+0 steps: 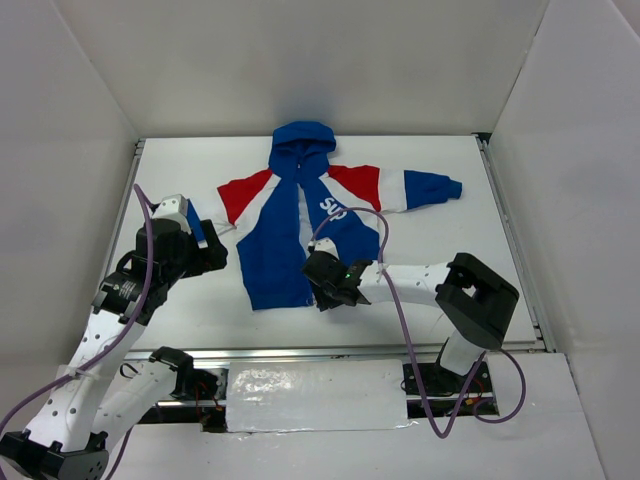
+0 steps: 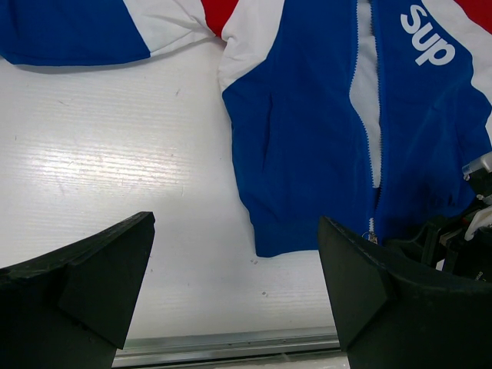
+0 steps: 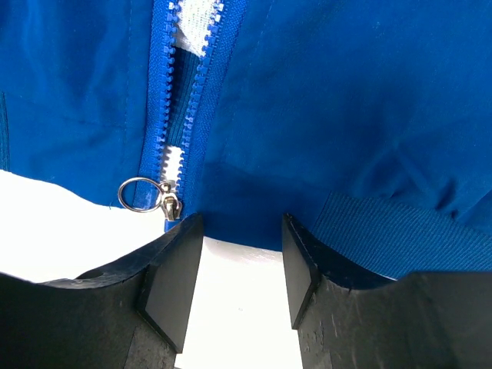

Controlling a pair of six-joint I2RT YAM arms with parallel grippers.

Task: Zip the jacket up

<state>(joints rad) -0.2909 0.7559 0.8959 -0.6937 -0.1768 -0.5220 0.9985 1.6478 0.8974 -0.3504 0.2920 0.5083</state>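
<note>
The jacket (image 1: 300,225) lies flat on the white table, hood at the far side, blue body, red shoulders, white stripes, "Sup" lettering (image 2: 427,34). Its front zipper (image 2: 367,115) is open along most of its length. The silver slider with a ring pull (image 3: 154,196) sits at the bottom hem. My right gripper (image 1: 325,295) is open at the hem (image 3: 361,231), jaws apart, just right of the slider; nothing is between them. My left gripper (image 1: 215,250) is open and empty above the table, left of the jacket's lower corner (image 2: 269,242).
White walls enclose the table (image 1: 180,300) on three sides. A metal rail (image 1: 330,352) runs along the near edge. The jacket's right sleeve (image 1: 430,188) stretches toward the right; the left sleeve (image 2: 69,31) lies near my left arm.
</note>
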